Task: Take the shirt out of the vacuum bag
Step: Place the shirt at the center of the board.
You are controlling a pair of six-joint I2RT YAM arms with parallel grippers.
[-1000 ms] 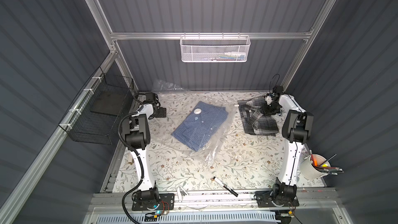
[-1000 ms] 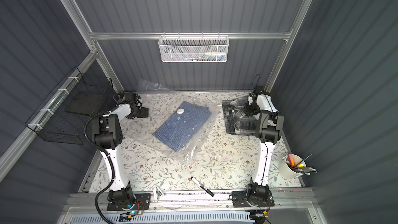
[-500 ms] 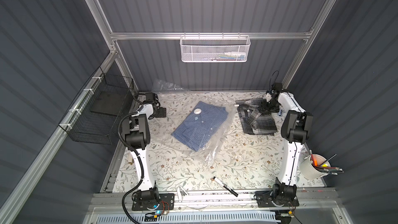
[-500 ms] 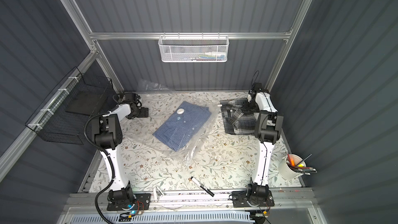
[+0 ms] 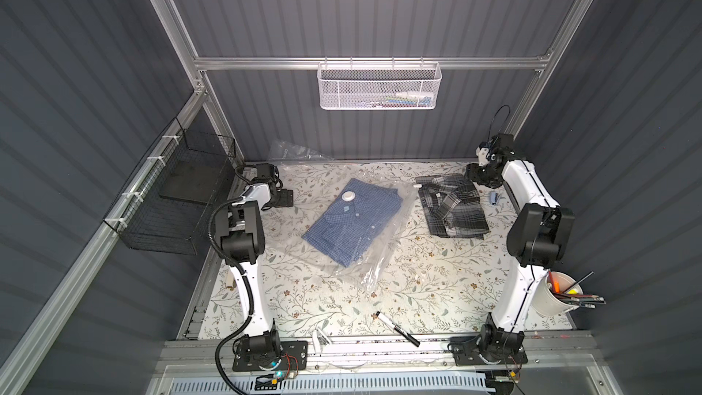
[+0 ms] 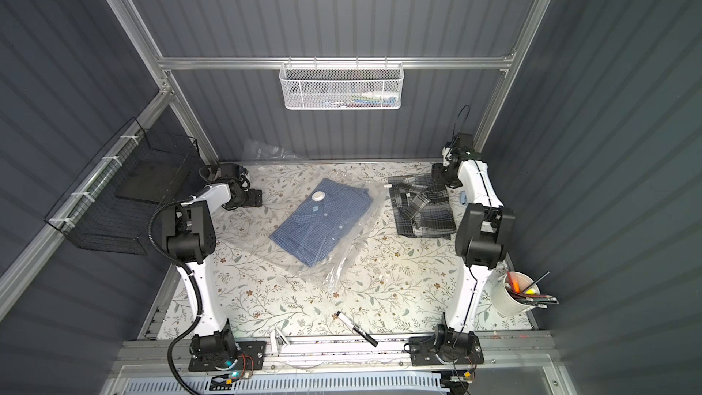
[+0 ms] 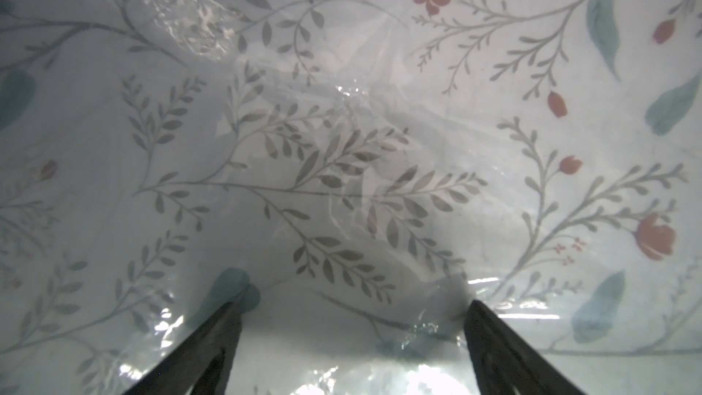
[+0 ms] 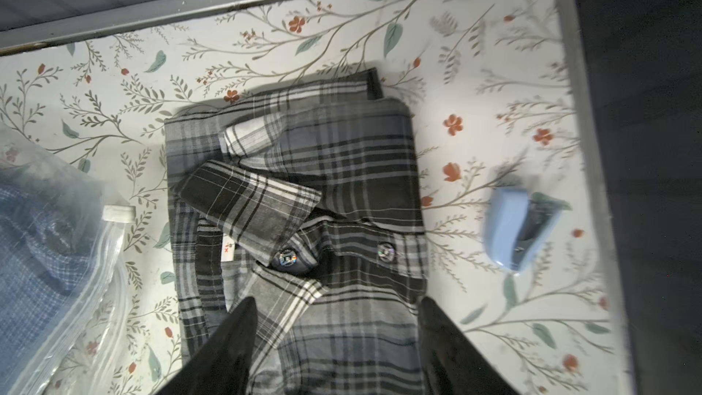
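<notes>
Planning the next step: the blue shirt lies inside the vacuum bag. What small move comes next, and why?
Probably move the right gripper off the plaid shirt toward the vacuum bag beside it: its jaws stand open, holding nothing, and the blue shirt is bagged.

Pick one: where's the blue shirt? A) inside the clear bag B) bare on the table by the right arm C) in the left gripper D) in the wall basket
A: the blue shirt lies inside the bag, with clear plastic over it and the white valve cap on top.
</notes>
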